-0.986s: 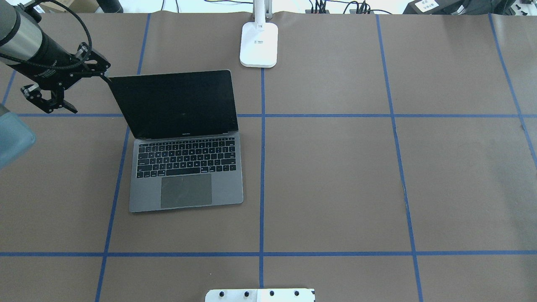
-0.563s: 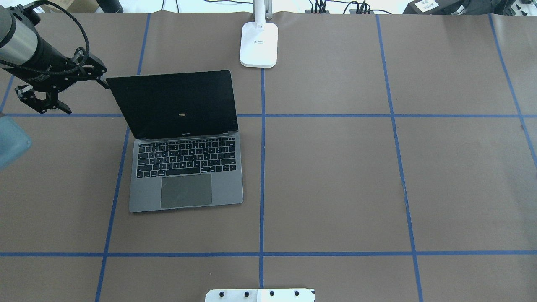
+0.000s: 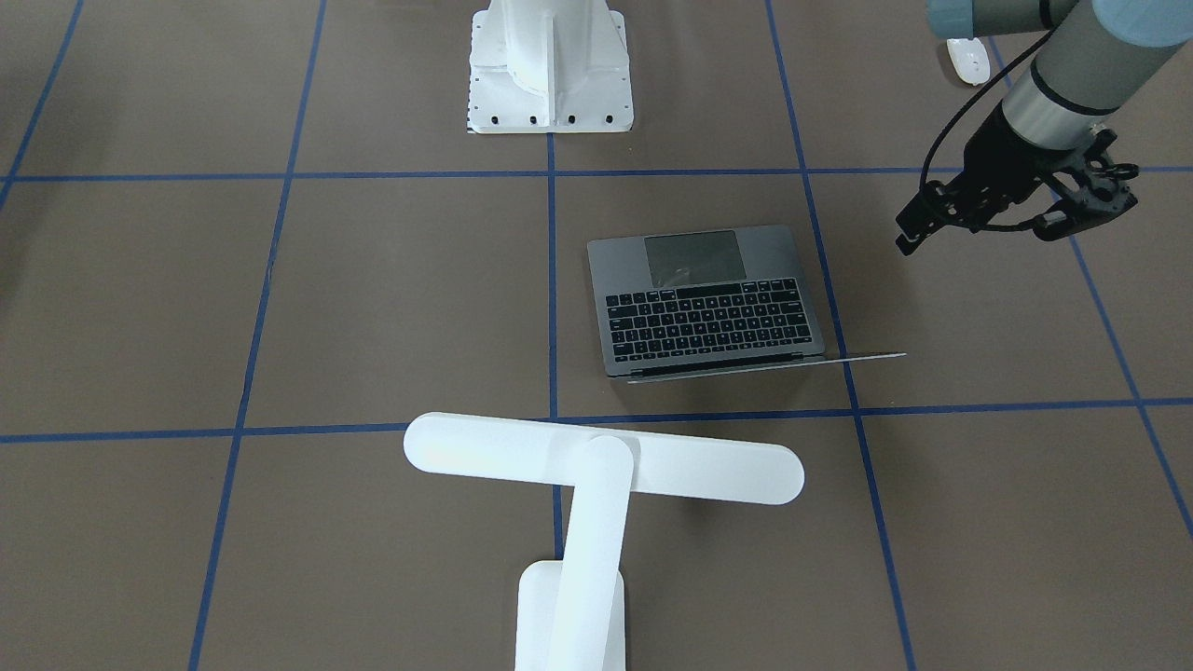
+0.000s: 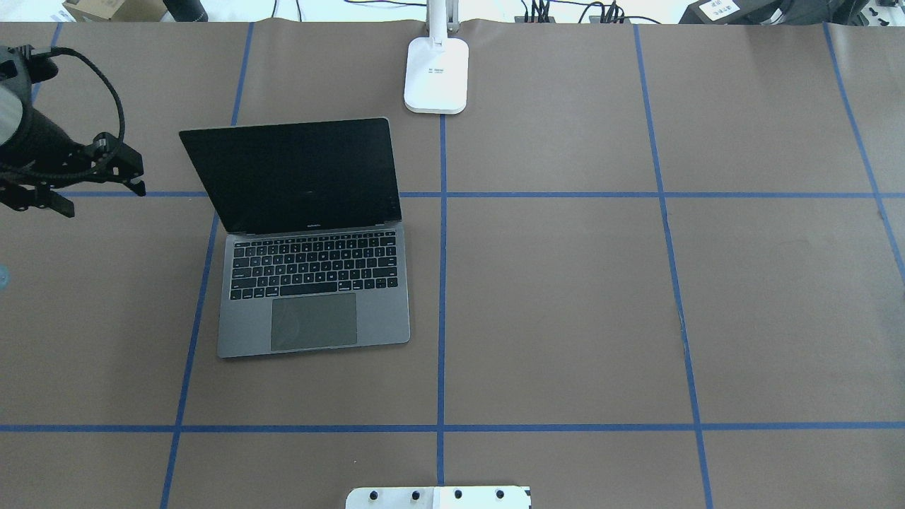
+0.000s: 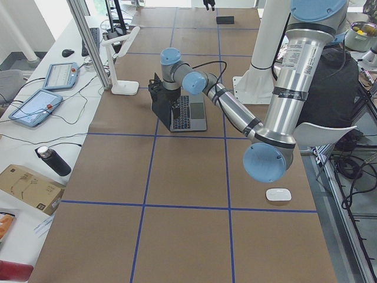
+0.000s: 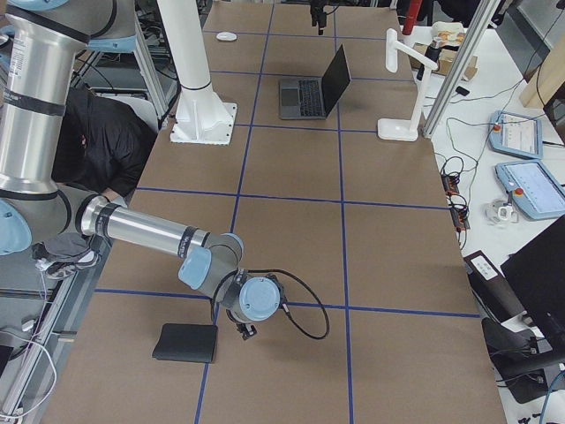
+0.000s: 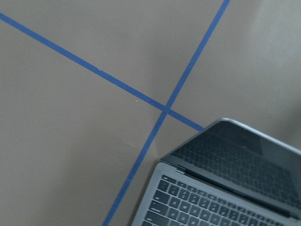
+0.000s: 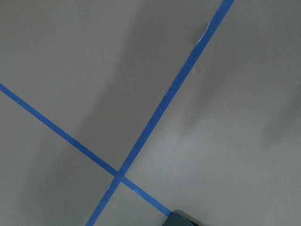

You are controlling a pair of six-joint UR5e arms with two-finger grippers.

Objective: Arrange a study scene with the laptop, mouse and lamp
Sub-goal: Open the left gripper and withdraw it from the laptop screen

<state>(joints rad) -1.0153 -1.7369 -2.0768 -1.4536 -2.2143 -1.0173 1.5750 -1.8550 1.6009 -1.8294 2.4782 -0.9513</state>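
The dark-grey laptop (image 4: 311, 283) stands with its lid raised, left of the table's middle in the top view, right of it in the front view (image 3: 708, 308) and at the lower right in the left wrist view (image 7: 221, 193). My left gripper (image 4: 99, 199) hangs open and empty, clear of the lid's left corner; the front view shows the left gripper (image 3: 988, 233) above the table. The white lamp (image 4: 436, 74) stands at the far edge, its bar head (image 3: 606, 461) level. The white mouse (image 3: 969, 61) lies near the robot's side, by my left arm. My right gripper (image 6: 245, 331) hovers low by a black mat; I cannot tell its state.
The black square mat (image 6: 185, 343) lies at the table's right end. The white ribbed pedestal (image 3: 550, 65) stands at the robot's edge. A person in dark clothing (image 6: 106, 141) crouches beside the table. Blue tape lines (image 4: 442, 283) grid the brown surface.
My left gripper has drawn back to the left, off the laptop lid's upper left corner, and a little toward the robot. The laptop and the lamp have stayed put.
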